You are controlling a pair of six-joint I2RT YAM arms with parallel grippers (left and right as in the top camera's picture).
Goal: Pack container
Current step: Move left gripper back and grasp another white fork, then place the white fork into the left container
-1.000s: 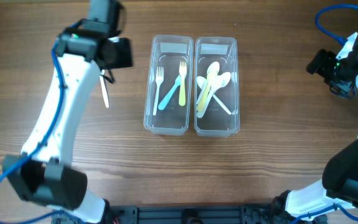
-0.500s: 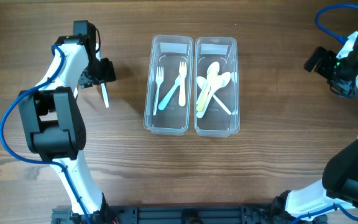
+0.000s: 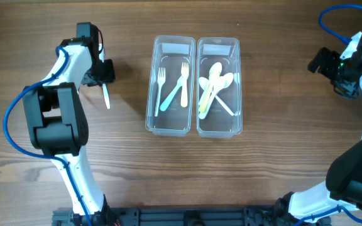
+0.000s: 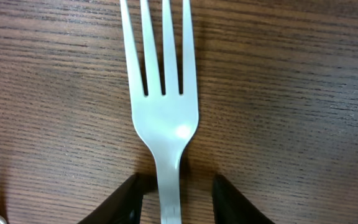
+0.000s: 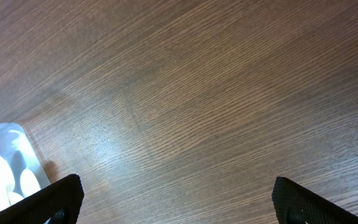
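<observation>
Overhead: slim white plastic fork (image 3: 106,96) lies on wooden table (image 3: 263,169), left of twin clear plastic containers (image 3: 195,81).
Left wrist: left gripper (image 4: 173,202) narrowly astride the handle, not touching; likely light, stiff, slick, so pinch the neck.
Right wrist: right gripper (image 5: 179,202) wide, empty.

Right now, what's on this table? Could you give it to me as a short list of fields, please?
left container: blue fork and yellow fork inside
right container: white and yellow spoons, piled together
loose item: white fork flat on the table, left of both containers
left gripper: open, one finger on each side of the white fork's handle
right gripper: open above the table, holding nothing
not yet packed: the white fork
</observation>
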